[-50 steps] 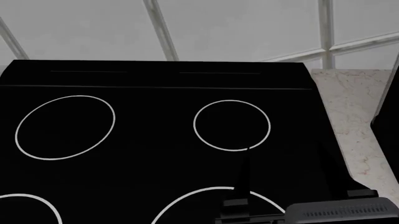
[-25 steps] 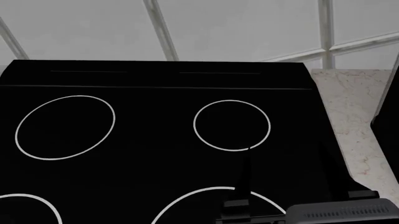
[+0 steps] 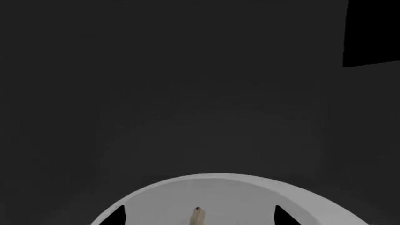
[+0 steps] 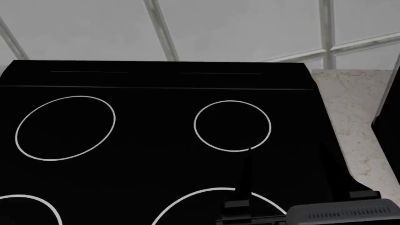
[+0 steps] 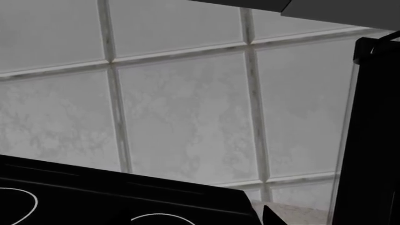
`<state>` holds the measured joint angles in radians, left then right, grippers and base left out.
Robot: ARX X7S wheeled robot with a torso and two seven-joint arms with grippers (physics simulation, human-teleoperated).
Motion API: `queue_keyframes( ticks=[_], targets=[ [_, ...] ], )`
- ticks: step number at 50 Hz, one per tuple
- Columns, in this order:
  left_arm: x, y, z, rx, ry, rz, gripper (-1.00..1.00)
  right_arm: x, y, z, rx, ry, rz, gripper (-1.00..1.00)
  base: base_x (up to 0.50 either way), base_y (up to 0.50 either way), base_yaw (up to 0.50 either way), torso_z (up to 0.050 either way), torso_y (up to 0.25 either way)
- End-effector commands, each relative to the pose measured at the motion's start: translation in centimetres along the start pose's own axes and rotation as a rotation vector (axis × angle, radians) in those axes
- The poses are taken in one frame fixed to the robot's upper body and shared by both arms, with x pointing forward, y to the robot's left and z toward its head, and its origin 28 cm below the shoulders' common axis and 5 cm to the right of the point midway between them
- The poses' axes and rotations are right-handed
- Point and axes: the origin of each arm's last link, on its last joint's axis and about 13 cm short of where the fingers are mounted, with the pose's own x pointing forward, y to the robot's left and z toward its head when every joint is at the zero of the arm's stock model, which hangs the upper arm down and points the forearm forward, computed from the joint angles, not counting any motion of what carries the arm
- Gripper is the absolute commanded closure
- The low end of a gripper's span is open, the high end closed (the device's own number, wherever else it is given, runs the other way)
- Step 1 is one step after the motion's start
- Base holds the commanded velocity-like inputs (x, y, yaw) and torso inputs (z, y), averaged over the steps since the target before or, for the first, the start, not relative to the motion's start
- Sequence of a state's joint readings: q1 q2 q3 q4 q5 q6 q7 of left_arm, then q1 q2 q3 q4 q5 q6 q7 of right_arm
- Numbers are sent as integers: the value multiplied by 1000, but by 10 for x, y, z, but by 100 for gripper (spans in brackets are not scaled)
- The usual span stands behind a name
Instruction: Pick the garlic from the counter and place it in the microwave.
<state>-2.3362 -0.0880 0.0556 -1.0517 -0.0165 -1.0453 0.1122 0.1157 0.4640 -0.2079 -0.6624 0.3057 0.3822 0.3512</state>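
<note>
Only the garlic's (image 3: 197, 214) beige stem tip shows in the left wrist view, its bulb cut off by the frame edge. It sits midway between the black fingertips (image 3: 116, 217) of my left gripper (image 3: 198, 216), whose jaws stand wide apart, open. Under them lies a pale round disc (image 3: 218, 190) inside the dark microwave cavity (image 3: 200, 93). My right gripper (image 4: 287, 157) hovers open and empty over the black stovetop (image 4: 156, 140). The cream counter (image 4: 359, 108) lies to its right. The left gripper is out of the head view.
A black upright panel (image 5: 368, 140) stands close on the right, seen also as a black panel (image 4: 388, 122) at the head view's edge. A grey tiled wall (image 4: 237, 28) runs behind the stovetop. One right fingertip (image 5: 270, 217) shows against a counter patch (image 5: 293, 213).
The right gripper's grey body has sunk very slightly at the head view's lower edge. Nothing else differs.
</note>
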Motion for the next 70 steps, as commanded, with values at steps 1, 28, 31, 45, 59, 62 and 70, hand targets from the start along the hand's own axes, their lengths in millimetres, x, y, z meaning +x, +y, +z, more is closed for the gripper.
queue_keyframes(
  ticks=[1, 28, 31, 45, 59, 62, 70],
  targets=[
    [-2, -2, 8, 18, -118, -44, -100, 0, -1, 1, -1, -2, -1, -100, 0, 0, 0, 0, 0],
    [-16, -4, 33, 59, -553, -64, -100, -2, 0, 3, 3, -9, -2, -100, 0, 0, 0, 0, 0],
    [-17, -5, 34, 74, -583, -70, -100, -2, 0, 3, 3, -10, -3, -100, 0, 0, 0, 0, 0],
    [-29, -9, 41, 153, -766, -120, -100, -3, 0, 5, 2, -17, -2, -100, 0, 0, 0, 0, 0],
    [-35, -14, 48, 206, -956, -145, -100, -1, -1, 6, 4, -19, -4, -100, 0, 0, 0, 0, 0],
    [-36, -15, 49, 224, -987, -150, -100, -1, -1, 5, 4, -19, -3, -100, 0, 0, 0, 0, 0],
    [-42, -18, 50, 261, -1070, -170, -100, -2, 0, 6, 4, -21, -4, -100, 0, 0, 0, 0, 0]
  ],
)
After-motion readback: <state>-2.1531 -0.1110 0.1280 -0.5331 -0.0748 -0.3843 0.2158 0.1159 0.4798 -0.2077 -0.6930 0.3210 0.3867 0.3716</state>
